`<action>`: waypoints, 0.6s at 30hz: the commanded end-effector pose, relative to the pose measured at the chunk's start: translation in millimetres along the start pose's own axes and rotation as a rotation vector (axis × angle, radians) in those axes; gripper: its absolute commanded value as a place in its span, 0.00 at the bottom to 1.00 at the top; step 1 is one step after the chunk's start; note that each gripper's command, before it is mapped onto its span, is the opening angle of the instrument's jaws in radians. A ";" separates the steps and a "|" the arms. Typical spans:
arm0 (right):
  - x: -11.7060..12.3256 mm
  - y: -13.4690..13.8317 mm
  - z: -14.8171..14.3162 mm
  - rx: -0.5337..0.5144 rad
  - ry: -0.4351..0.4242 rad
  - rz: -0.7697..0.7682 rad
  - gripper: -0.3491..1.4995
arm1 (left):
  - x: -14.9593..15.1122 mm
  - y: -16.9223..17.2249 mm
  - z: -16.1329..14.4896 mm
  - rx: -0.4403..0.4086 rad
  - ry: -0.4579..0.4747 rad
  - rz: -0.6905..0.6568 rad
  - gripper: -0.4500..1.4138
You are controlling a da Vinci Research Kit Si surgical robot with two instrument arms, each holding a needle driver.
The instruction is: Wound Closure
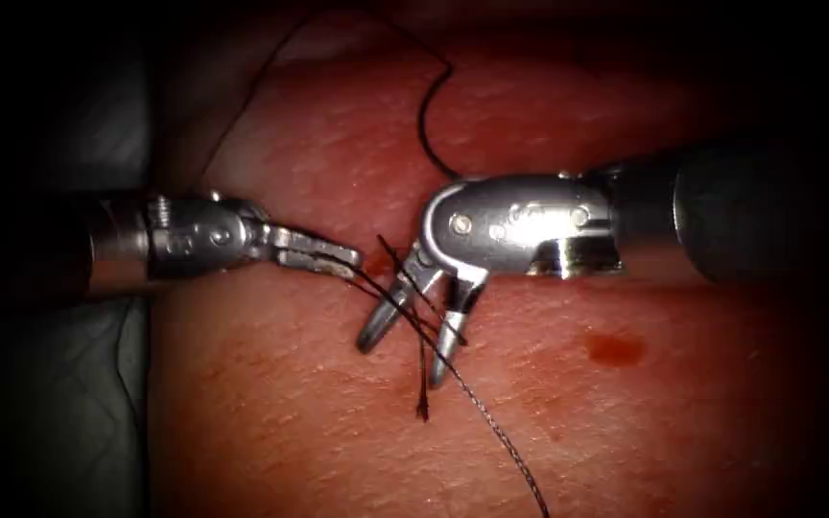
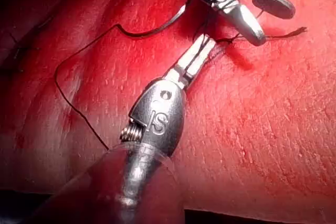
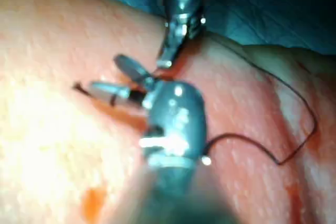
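Seemingly late in the closure: slim steel left tool (image 1: 323,255) is clamping dark thin thread (image 1: 491,432) by the cut; bulkier steel right tool (image 1: 413,326), jaws apart, is straddling thread tails, holding nothing; needle unseen; trimming seemingly left on reddish pork tissue (image 1: 271,422).

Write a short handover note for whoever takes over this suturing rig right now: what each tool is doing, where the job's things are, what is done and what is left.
Left tool: jaws shut on the thread at the stitch site.
Right tool: jaws open, holding nothing, astride the thread strands.
Thread: one strand runs down across the tissue; another loops up behind the right tool; a short frayed thread end lies below the jaws.
Needle: I cannot locate it.
Done: thread already sits in the tissue.
Left: thread uncut between the open jaws.
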 end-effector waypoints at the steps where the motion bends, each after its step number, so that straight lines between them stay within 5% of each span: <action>1: -0.5 0.5 1.4 0.017 -0.013 0.000 0.44 | -0.9 0.1 0.4 -0.001 0.001 0.000 0.00; 10: -1.3 0.6 3.0 0.076 -0.158 0.018 0.40 | -1.0 0.1 0.4 0.000 0.000 -0.004 0.00; 13: -1.6 0.8 3.4 0.082 -0.182 0.014 0.25 | -1.0 0.1 0.4 0.003 -0.002 -0.010 0.00; 15: -1.8 0.8 3.5 0.085 -0.194 0.014 0.02 | -1.0 0.2 0.4 0.002 -0.002 -0.010 0.00; 18: -2.0 0.9 3.3 0.108 -0.209 0.007 0.00 | -1.0 0.2 0.3 0.004 -0.004 -0.010 0.00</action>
